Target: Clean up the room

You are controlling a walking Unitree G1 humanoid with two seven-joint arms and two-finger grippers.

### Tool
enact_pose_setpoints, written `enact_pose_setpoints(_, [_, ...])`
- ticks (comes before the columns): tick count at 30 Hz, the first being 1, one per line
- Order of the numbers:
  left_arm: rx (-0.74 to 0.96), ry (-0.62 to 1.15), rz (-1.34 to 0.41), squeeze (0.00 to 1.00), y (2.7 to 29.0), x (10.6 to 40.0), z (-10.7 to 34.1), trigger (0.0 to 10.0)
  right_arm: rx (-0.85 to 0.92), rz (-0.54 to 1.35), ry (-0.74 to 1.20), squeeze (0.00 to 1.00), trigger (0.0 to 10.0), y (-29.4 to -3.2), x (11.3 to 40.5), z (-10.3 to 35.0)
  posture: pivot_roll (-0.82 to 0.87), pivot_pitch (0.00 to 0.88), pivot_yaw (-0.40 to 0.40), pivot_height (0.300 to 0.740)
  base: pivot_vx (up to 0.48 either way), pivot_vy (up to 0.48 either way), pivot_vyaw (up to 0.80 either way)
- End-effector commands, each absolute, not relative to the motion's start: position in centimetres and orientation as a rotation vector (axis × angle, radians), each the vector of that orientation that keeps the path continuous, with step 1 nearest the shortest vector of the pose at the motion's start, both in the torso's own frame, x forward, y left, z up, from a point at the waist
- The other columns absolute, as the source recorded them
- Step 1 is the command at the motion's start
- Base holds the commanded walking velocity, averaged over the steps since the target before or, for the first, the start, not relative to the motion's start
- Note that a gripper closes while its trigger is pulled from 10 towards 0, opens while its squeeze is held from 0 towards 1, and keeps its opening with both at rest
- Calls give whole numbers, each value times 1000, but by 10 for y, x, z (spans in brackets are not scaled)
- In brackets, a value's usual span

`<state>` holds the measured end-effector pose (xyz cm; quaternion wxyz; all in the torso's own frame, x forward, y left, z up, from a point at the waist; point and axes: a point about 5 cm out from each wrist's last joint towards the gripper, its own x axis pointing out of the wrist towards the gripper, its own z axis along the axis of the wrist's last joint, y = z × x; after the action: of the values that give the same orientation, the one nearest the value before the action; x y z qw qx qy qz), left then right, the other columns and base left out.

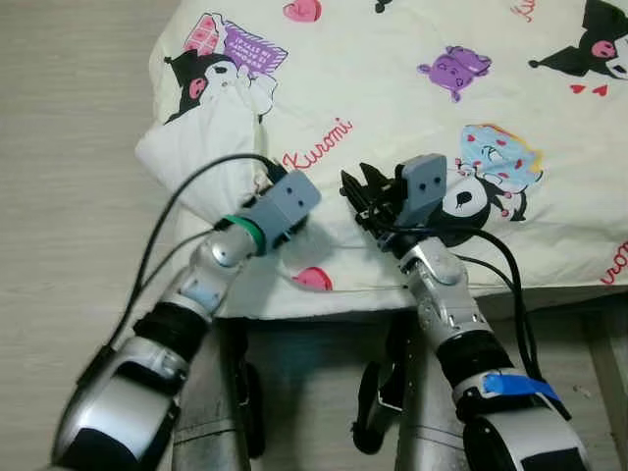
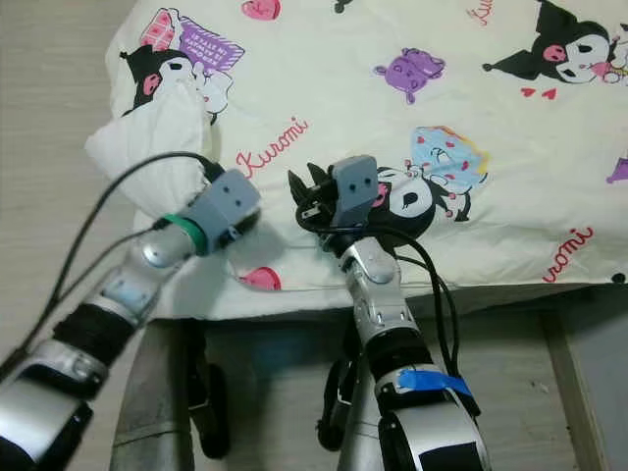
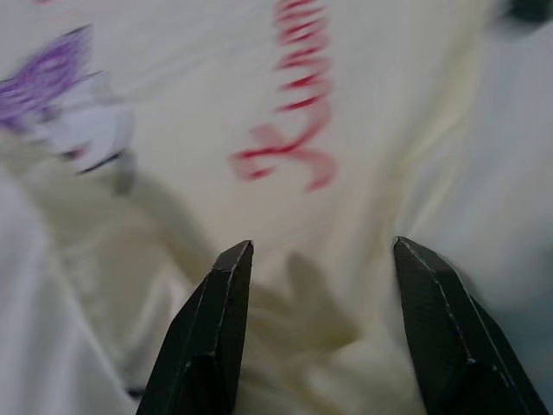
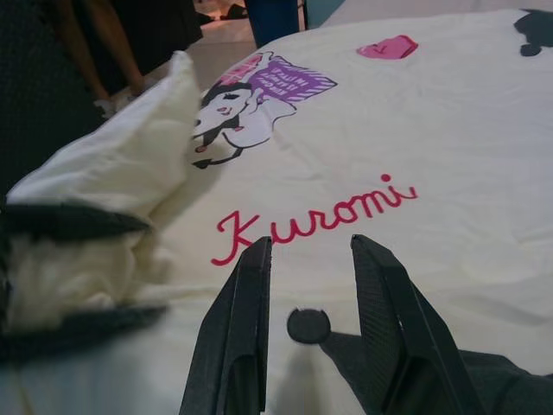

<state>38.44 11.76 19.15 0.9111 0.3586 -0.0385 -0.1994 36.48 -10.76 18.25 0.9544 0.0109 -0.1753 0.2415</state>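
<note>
Nearest the viewer, two silver robot arms reach forward from below over the near edge of a bed. On the robot's left side, pale wood-look flooring [image 1: 59,196] runs alongside the bed.

The left gripper [image 3: 315,268] sits at the near left corner of a cream cotton quilt printed with black-and-purple cartoon characters and red script [image 1: 392,88]. Its two black fingers stand apart, pressed into the soft fabric, with a fold bulging up between them. They have not closed on the cloth.

The right gripper [image 4: 309,281] hovers above the flat quilt just beside the left one, toward the bed's middle. Its fingers are slightly parted and hold nothing. It points across the quilt toward the red lettering.

Just to the left of the left gripper, the quilt's turned-up corner [image 1: 201,147] stands bunched, showing its plain pale underside, while the rest of the quilt lies spread away to the right and far side. The bunched corner lies to the left of the left gripper and to the left of the right one, so the left arm is clearly the nearer for grasping it and smoothing it flat.
</note>
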Motion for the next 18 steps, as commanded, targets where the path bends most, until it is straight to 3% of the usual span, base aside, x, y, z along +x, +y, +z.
enact_pose_setpoints(1, [751,-30,-382,0,129,382,181,10000,20,490,-334,0,10000,-109,361,171,186,412,61,564,0,0,0])
enact_pose_setpoints(2, [767,-27,-338,0,146,379,186,10000,20,488,-336,0,10000,-109,361,170,190,411,62,564,0,0,0])
enact_pose_setpoints(3, [767,-27,-338,0,146,379,186,10000,20,488,-336,0,10000,-109,361,170,190,411,62,564,0,0,0])
enact_pose_setpoints(4, [779,11,-304,0,171,366,187,10000,22,486,-334,0,10000,-110,361,168,200,412,63,564,0,0,0])
enact_pose_setpoints(7, [776,88,-338,0,186,345,179,10000,23,485,-329,0,10000,-110,360,166,204,413,62,564,0,0,0])
enact_pose_setpoints(8, [776,88,-338,0,186,345,179,10000,23,485,-329,0,10000,-110,360,166,204,413,62,564,0,0,0])
enact_pose_setpoints(10, [768,232,-510,0,190,312,164,10000,17,492,-328,0,10000,-108,360,165,204,413,57,564,0,0,0])
enact_pose_setpoints(13, [729,301,-656,0,186,287,165,10000,13,496,-328,0,10000,-107,360,165,205,415,49,564,0,0,0])
enact_pose_setpoints(18, [588,175,-836,0,165,271,204,10000,10,499,-336,0,10000,-107,361,166,204,413,42,564,0,0,0])
